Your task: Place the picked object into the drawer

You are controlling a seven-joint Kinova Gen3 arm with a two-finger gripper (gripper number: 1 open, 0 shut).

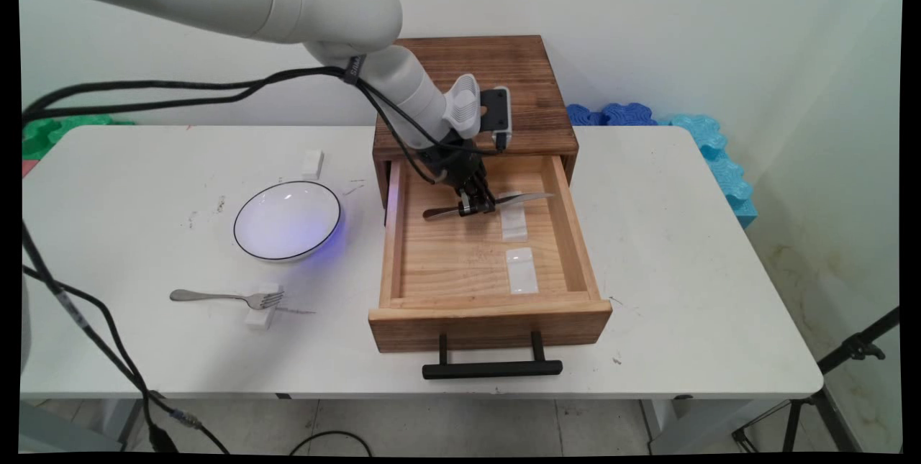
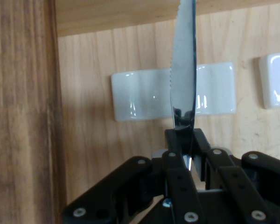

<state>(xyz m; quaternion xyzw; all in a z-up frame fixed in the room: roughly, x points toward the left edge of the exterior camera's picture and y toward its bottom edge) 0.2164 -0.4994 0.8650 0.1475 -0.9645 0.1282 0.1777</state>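
My gripper (image 1: 475,206) is inside the pulled-out wooden drawer (image 1: 489,306), shut on a metal table knife (image 1: 504,201) near its middle. The knife lies roughly level, blade to the right, handle to the left, just above the drawer floor. In the hand view the serrated knife blade (image 2: 183,79) runs up from the gripper (image 2: 184,161) over a white ceramic rest (image 2: 140,100). A second white rest (image 2: 276,79) shows at the right edge. In the main view the two rests (image 1: 514,223) (image 1: 522,271) lie on the drawer floor.
The drawer belongs to a dark wooden cabinet (image 1: 478,83) at the table's back. Left of it stand a white black-rimmed plate (image 1: 287,221), a fork (image 1: 227,298) on a small white rest (image 1: 260,311), and another white block (image 1: 312,163). The drawer's black handle (image 1: 492,368) is near the table's front edge.
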